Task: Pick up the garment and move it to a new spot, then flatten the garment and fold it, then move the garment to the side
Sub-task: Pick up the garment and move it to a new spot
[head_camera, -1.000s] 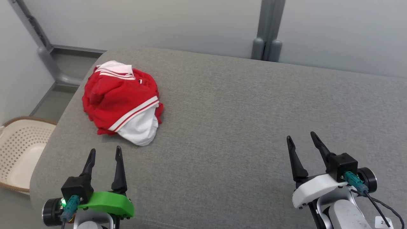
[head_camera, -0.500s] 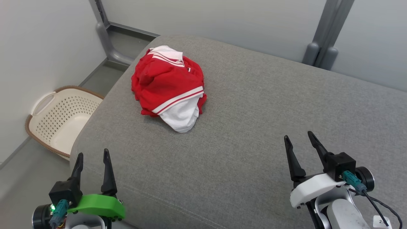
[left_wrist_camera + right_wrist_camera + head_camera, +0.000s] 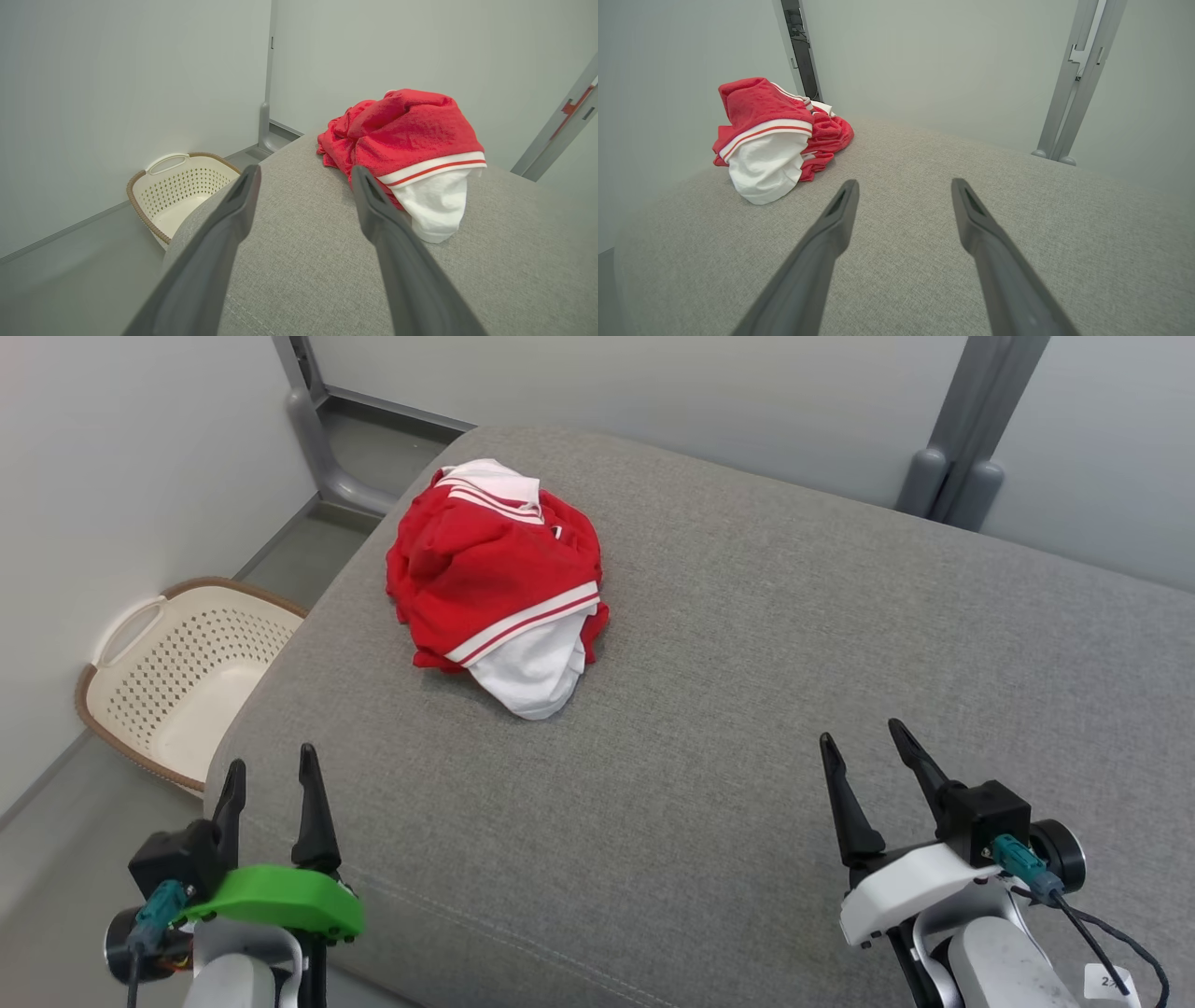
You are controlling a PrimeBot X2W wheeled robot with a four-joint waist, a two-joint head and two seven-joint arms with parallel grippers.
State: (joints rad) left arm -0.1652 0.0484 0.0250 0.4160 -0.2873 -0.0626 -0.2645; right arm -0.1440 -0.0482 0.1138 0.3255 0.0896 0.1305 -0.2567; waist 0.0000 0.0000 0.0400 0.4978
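Garment point(image 3: 495, 588) lies bunched in a red-and-white heap near the far left corner of the grey cushion point(image 3: 766, 644), well apart from us. We judge it soft, light and floppy, so we would pinch a raised red fold on top. Our left gripper point(image 3: 269, 761) and right gripper point(image 3: 859, 730) both stand spread and empty.

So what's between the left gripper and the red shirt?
Only bare grey cushion lies between the left gripper and the shirt; the head view and left wrist view both show it.
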